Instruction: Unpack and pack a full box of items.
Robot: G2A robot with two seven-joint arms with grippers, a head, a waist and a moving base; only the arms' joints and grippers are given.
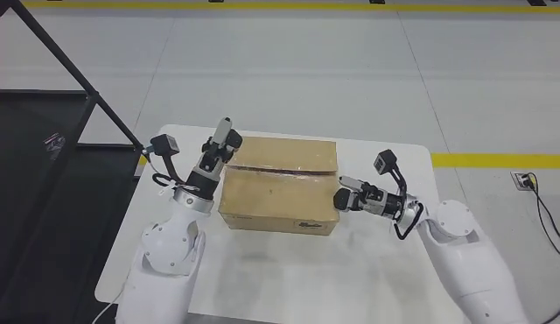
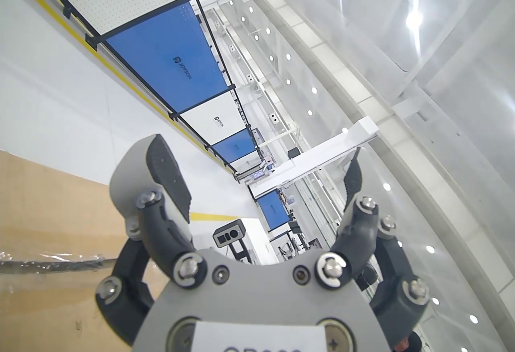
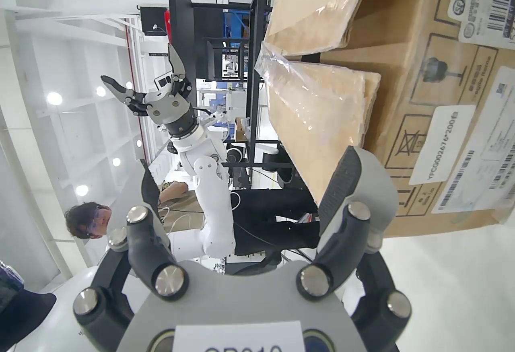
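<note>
Two grippers are waiting at one cardboard box (image 1: 278,184), which is lying on the far half of the white table (image 1: 289,271). The box is showing its top to the top camera, and both top flaps are folded down, with a seam running along the length between them.

The left gripper (image 1: 226,138) is hanging at the far left corner of the box, just beside it and lifted above the top surface. Its jaws are standing wide apart and are holding nothing. In the left wrist view it is pointing up toward the hall, and the brown top of the box is lying next to one of its fingers (image 2: 167,172). I cannot tell if this finger is touching the cardboard.

The right gripper (image 3: 249,164) is staying at the right end of the box, close to the near corner. Its jaws are also spread, with nothing between them. One dark pad (image 3: 342,184) is sitting very close to the end of the nearer flap (image 3: 322,112), but I cannot tell if it is making contact. In this view the two flaps are lifting a little at their ends, crinkled clear tape (image 3: 277,64) is shining over the seam, and white labels (image 3: 442,144) are sticking on the end wall.

A black frame (image 1: 52,52) is standing to the left of the table, and a yellow line (image 1: 490,159) is running over the floor at the right.
</note>
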